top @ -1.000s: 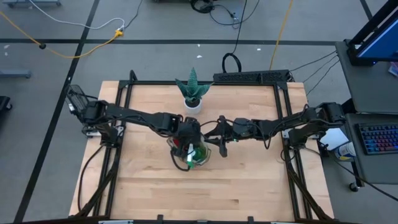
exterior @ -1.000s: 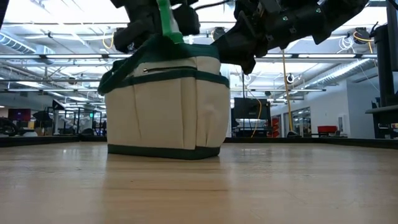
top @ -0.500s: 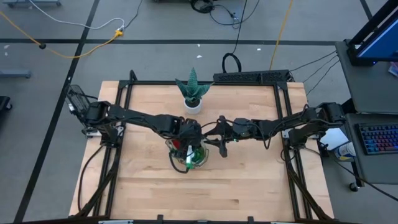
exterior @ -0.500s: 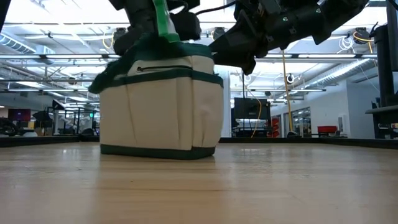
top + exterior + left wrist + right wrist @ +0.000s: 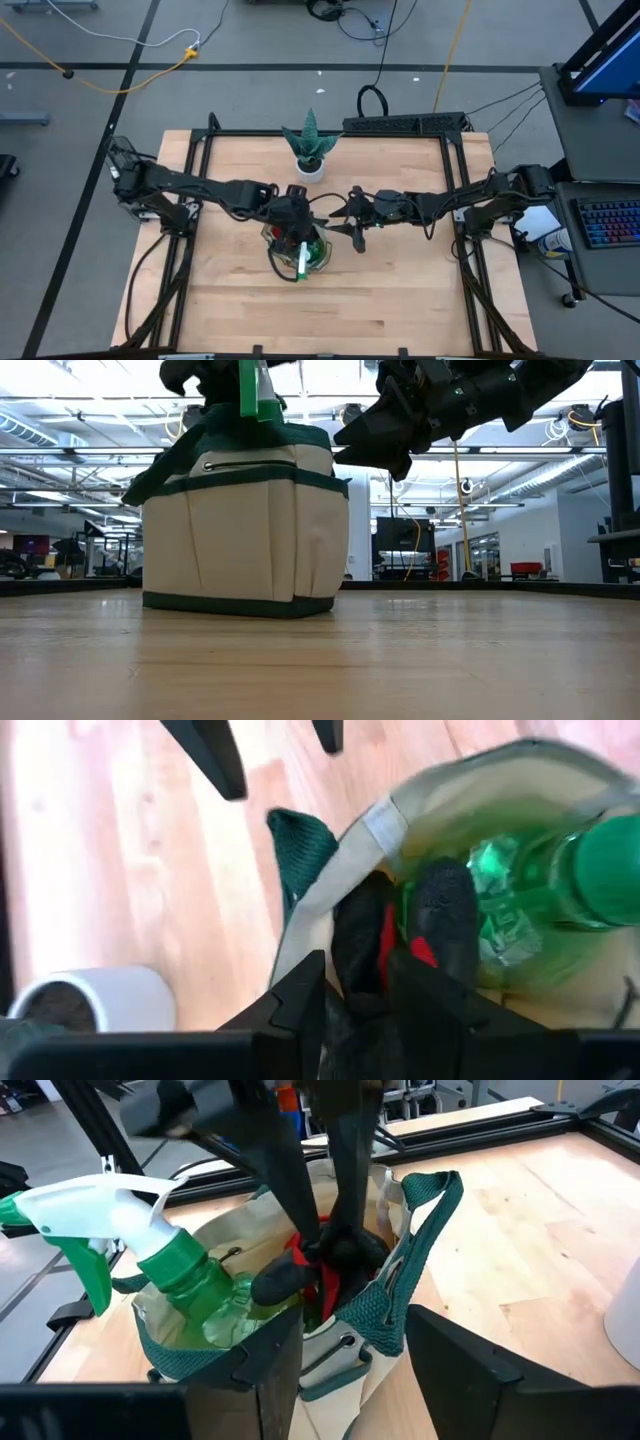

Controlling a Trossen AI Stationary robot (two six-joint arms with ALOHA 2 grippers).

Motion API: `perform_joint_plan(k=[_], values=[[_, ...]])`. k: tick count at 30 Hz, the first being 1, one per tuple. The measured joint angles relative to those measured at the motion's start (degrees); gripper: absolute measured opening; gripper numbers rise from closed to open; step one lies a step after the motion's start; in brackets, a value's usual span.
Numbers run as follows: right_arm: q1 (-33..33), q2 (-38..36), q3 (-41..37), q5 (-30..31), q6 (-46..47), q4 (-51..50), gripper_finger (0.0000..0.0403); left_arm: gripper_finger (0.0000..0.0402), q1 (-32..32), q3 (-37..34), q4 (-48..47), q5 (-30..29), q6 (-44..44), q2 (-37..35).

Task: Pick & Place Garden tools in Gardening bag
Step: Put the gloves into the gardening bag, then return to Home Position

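Bright ceiling lights [image 5: 90, 405] are flooding the low view, leaving the arms as dark silhouettes. The spray bottle [image 5: 590, 875] is blurring out of focus; table shadows are staying soft.

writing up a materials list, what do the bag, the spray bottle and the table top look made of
Gardening bag: beige woven canvas, matte, with dark green webbing trim, going by its stitched seams and soft folds. Spray bottle: translucent green plastic, glossy highlights, with an opaque white plastic nozzle. Table top: light wood, visible grain and plank joints, likely sealed butcher block.
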Motion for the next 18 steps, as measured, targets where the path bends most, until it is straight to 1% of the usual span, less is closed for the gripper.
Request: perform_joint_plan(k=[5, 9, 12, 16, 18], values=[[0.33, -0.14, 0.00, 0.05, 0.00, -0.06, 0.0176, 0.0113, -1.08, 0.00, -0.02, -0.78, -1.54, -2.24], [1.22, -1.69, 0.00, -0.01, -0.15, -0.32, 0.0172, 0.0113, -1.95, 0.11, -0.14, -1.12, -2.50, -4.47], [2.00, -4.18, 0.03, 0.03, -1.48, -2.59, 0.0164, 0.0113, -2.64, 0.11, -0.50, -3.99, -3.02, -6.04], [3.02, -8.66, 0.09, 0.12, -3.92, -8.46, 0.0149, 0.0113, -3.42, 0.11, -1.25, -8.81, -5.02, -8.81], [3.52, -10.85, 0.10, 0.14, -4.87, -11.50, 0.0138, 0.0112, -3.93, 0.13, -1.25, -9.52, -5.18, -10.09]])
